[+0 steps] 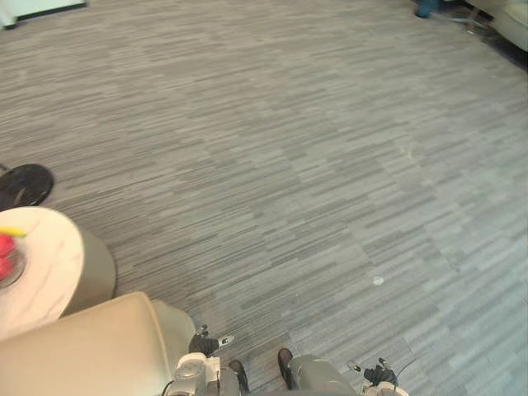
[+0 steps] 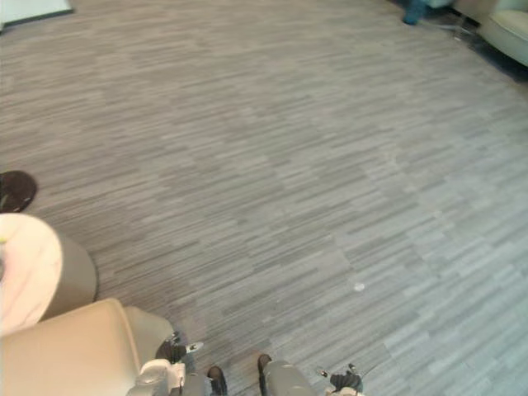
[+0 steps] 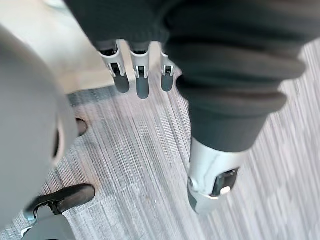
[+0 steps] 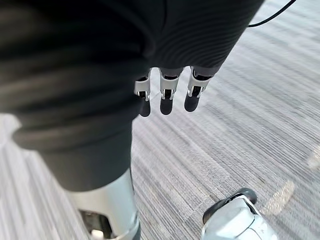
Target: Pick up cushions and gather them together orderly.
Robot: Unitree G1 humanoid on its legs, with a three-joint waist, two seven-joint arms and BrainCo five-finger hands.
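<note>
Left hand (image 3: pixel 142 80): fingers straight, slightly apart, empty, hanging above grey carpet (image 1: pixel 313 165). Right hand (image 4: pixel 167 97): likewise straight and empty. Beige upholstered piece (image 1: pixel 91 351), cushion or armchair cannot be told, beside left hand. Round pale table (image 1: pixel 45 264) just behind. Pale seat (image 2: pixel 507 29), far right.

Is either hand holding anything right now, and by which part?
Nothing is held. The left hand and right hand both hang open above the carpet.
</note>
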